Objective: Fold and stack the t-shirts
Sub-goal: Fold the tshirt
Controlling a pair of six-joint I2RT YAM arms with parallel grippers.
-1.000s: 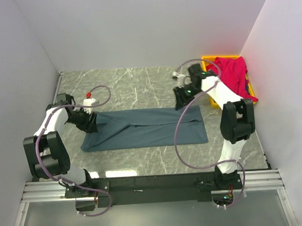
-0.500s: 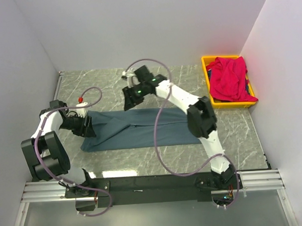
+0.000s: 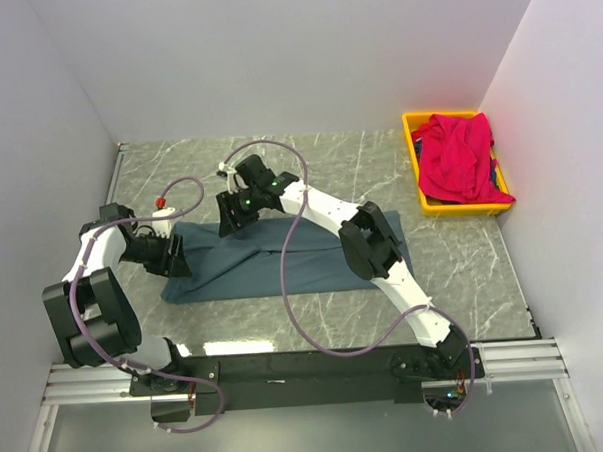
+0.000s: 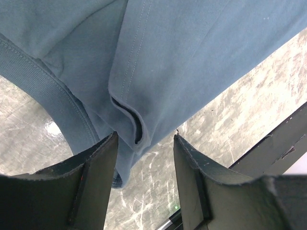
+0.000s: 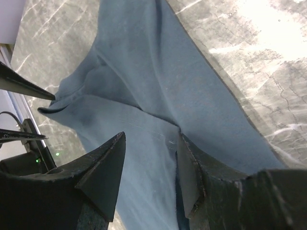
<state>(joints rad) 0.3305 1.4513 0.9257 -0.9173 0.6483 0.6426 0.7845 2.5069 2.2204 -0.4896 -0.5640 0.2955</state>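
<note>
3 white walls (image 3: pixel 274 57), marble tabletop (image 3: pixel 484 268) under blue-grey t-shirt (image 3: pixel 233 264), yellow bin (image 3: pixel 451 210)

Slate blue-grey t-shirt (image 3: pixel 233 269): folded into long strip, lying flat. Crimson t-shirt (image 3: pixel 461 157): crumpled in yellow bin (image 3: pixel 410 131).

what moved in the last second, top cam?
The right gripper swept left from the far right corner of the blue-grey t-shirt and now hangs over its left part, jaws open, holding nothing. The left gripper barely shifted at the shirt's left end, also open. The blue-grey shirt, the red t-shirt and the yellow bin stayed put.
</note>
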